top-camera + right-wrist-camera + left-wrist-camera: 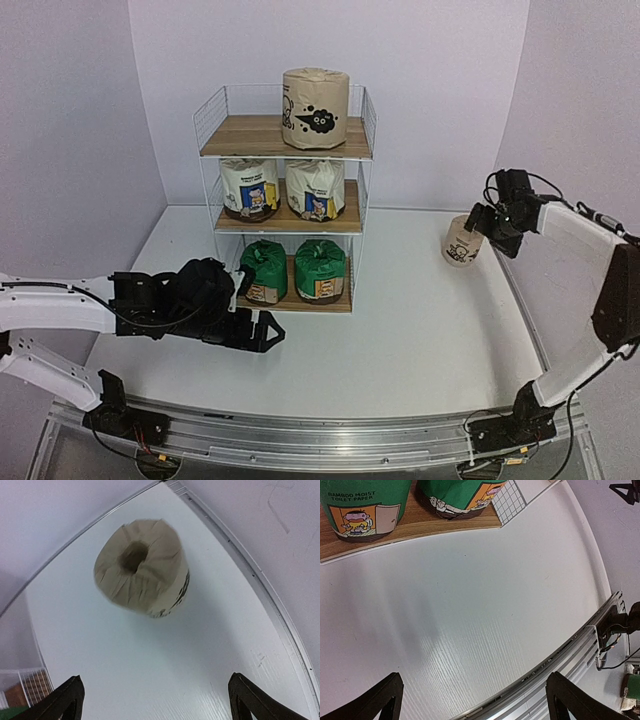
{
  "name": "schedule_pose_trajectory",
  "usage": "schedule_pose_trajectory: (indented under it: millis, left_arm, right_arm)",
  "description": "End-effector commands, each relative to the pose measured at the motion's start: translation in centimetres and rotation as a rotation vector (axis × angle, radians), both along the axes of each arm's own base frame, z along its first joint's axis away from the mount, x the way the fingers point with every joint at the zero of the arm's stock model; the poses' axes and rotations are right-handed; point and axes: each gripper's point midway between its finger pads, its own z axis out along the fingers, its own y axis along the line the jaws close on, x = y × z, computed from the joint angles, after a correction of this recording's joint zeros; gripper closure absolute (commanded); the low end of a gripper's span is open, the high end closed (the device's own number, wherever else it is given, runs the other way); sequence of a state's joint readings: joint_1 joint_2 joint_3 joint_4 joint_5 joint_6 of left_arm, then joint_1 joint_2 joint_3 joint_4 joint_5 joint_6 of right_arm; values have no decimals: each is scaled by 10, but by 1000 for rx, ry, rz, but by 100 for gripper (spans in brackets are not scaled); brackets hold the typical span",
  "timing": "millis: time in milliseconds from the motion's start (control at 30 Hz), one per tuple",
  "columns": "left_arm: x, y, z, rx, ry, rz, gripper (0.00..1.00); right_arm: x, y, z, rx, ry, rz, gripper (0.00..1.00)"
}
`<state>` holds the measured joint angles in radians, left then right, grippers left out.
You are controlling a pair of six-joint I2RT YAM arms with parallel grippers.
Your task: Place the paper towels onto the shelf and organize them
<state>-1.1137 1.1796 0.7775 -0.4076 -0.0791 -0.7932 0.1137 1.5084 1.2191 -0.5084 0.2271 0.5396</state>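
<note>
The shelf (pixel 247 136) stands at the back centre. Its top tier holds one tan paper towel roll (pixel 315 108) on the right half. The middle tier holds two white rolls (pixel 249 188) (pixel 315 188), and the bottom tier holds two green rolls (pixel 264 270) (pixel 320 270). A second tan roll (pixel 462 243) stands upright on the table at the right and also shows in the right wrist view (pixel 141 575). My right gripper (pixel 484 224) (pixel 155 705) is open and empty, just beside and above that roll. My left gripper (pixel 266 331) (pixel 475 705) is open and empty, low over the table in front of the green rolls (pixel 362 505).
The white table (pixel 420 330) runs straight along its right edge (pixel 260 580) next to the wall. A metal rail (pixel 320 440) (pixel 560 655) runs along the near edge with both arm bases on it. A corner of the shelf's mesh (pixel 30 687) shows in the right wrist view.
</note>
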Motion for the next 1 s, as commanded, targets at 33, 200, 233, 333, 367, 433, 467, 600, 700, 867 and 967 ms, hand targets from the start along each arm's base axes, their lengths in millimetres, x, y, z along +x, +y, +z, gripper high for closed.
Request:
schedule_pose_trajectory:
  millis: [33,200,233,333,367,433,467,600,700,867,967]
  left_arm:
    - [12,-24,32,-61,-59,-29,0]
    - [16,-34,38,-59,-72,-55,0]
    - [17,-35,38,-55,-72,-56,0]
    - [18,-38,33,-37,-63,-59,0]
    - [18,-39,31,-34,-61,-60,0]
    - [19,-40,29,-31,-57,-60,0]
    - [19,-41,29,-30,-55,-59,0]
    - [20,-42,27,-27,-52,-54,0]
    - [21,-42,27,-26,-51,-53,0]
    - [22,-43,27,-22,-47,-50,0]
    - [22,-43,26,-21,-42,-46,0]
  right_arm:
    - [65,-44,9,182,-41,-151,10]
    - [100,-64,-15,157,-12,-188,20]
    - [106,-65,-21,157,-3,-184,20]
    - [121,-64,-40,166,24,-166,21]
    - [125,-63,-47,178,35,-160,22]
    - [131,-61,-62,199,60,-153,24]
    - [132,-59,-68,204,71,-150,26]
    - [127,-60,-82,209,101,-166,33]
    - [122,-62,-86,195,114,-174,48]
    - [113,-62,-70,186,93,-171,62]
    - [108,-60,-51,188,60,-152,69]
